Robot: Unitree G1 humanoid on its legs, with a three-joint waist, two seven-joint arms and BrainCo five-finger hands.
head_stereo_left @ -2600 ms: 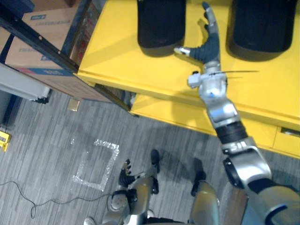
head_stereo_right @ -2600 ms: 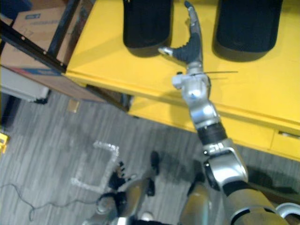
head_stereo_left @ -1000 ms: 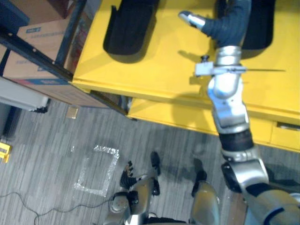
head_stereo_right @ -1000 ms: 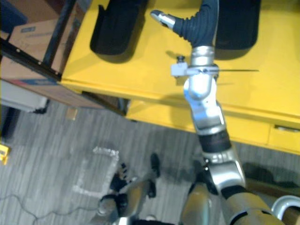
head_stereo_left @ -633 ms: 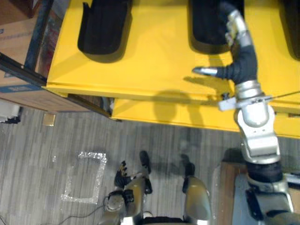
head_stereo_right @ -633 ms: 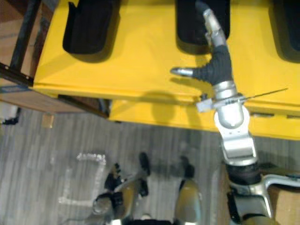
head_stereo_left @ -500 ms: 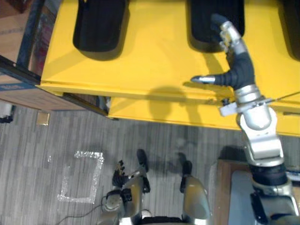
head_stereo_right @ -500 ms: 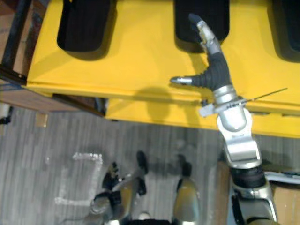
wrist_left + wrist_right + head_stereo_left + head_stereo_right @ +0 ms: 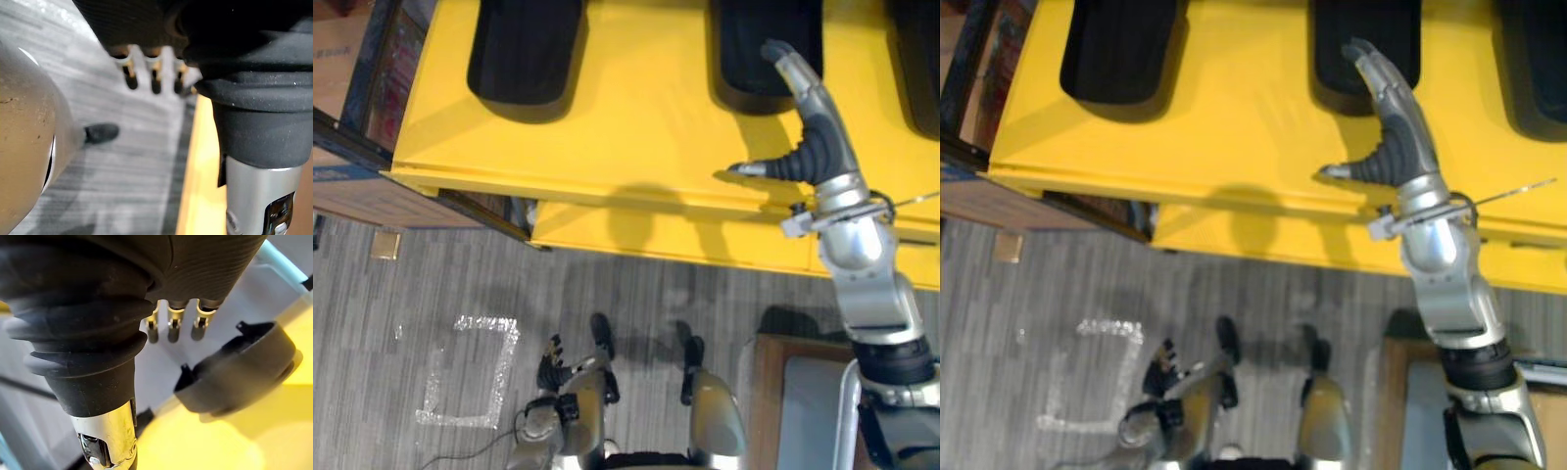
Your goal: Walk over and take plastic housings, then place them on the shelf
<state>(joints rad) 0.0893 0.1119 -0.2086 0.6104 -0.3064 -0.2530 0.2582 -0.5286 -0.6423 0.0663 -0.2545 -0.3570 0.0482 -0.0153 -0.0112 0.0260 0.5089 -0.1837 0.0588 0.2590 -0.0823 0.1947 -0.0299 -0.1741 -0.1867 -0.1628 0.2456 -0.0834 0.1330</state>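
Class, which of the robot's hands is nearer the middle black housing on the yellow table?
Right. The right hand reaches across the table with straight fingers over the near end of the housing; the left hand hangs low beside the robot, above the floor.

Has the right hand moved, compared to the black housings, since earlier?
Yes. The right hand went rightward: from the bare yellow table beside the middle housing to over that housing's near end.

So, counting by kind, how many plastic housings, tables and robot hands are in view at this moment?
Black plastic housings: 3 (left, middle, right)
Yellow table: 1
Robot hands: 2 (right hand, left hand)
Total: 6
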